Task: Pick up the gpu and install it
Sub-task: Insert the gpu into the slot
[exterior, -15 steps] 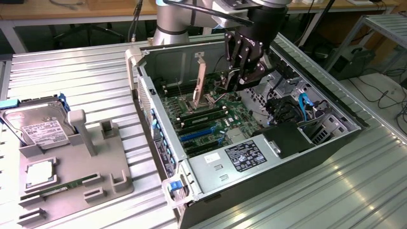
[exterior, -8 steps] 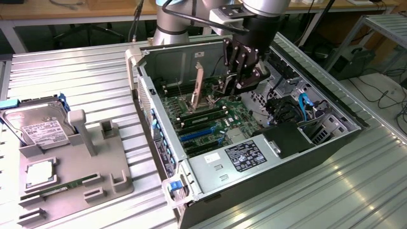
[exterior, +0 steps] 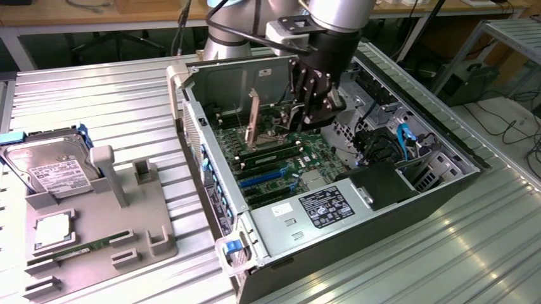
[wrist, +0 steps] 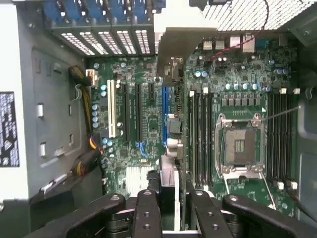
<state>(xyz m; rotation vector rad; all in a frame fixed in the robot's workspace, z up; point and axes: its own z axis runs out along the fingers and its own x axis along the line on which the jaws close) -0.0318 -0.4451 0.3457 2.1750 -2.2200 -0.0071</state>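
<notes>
My gripper (exterior: 315,114) hangs inside the open computer case (exterior: 439,190), above the motherboard (exterior: 287,158). In the wrist view the gripper (wrist: 173,215) is shut on the gpu (wrist: 171,178). The gpu shows edge-on as a dark thin card running away from the fingers (wrist: 147,213). Its silvery end bracket (wrist: 176,39) reaches toward the rear slot covers (wrist: 106,42). The card shows just right of the blue expansion slot (wrist: 165,106), between it and the memory slots. I cannot tell whether the card's lower edge touches the slot.
A grey parts tray (exterior: 127,234) lies at the exterior view's left, holding a hard drive (exterior: 50,168), a processor chip (exterior: 52,231) and a RAM stick (exterior: 85,248). Inside the case are the power supply (exterior: 325,206), the CPU socket (wrist: 240,146), memory slots (wrist: 200,134) and loose cables (exterior: 397,142).
</notes>
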